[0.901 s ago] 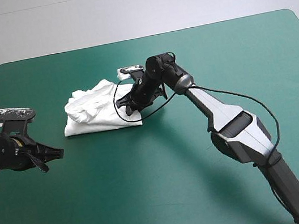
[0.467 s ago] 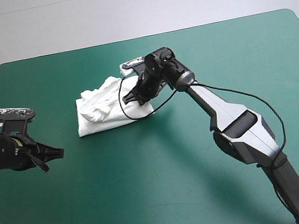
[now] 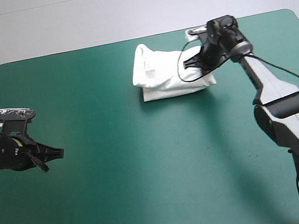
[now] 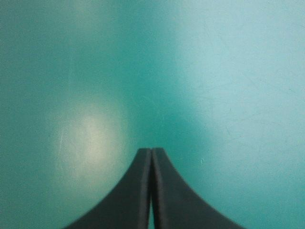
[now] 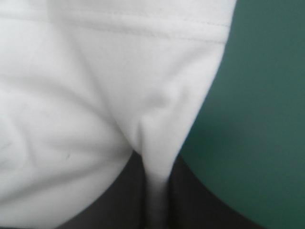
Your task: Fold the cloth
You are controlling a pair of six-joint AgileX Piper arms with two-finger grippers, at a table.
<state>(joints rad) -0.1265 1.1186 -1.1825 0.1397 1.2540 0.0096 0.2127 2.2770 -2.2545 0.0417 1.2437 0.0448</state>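
While the right tool is clamped on a fold of the T-shirt, the shirt lies as a folded bundle near the tabletop's far edge; left tool pressed together, well apart. Folding looks mostly done; release remains.

The T-shirt is showing plain white with no print, and a line of white stitching is running along its hem in the right wrist view. The table cover is lying teal-green and unpatterned all round the T-shirt, and it is catching a pale sheen in the left wrist view. The right gripper, at the T-shirt's right end, is showing black fingers against the white. The left gripper, well left of the T-shirt, is showing black too.
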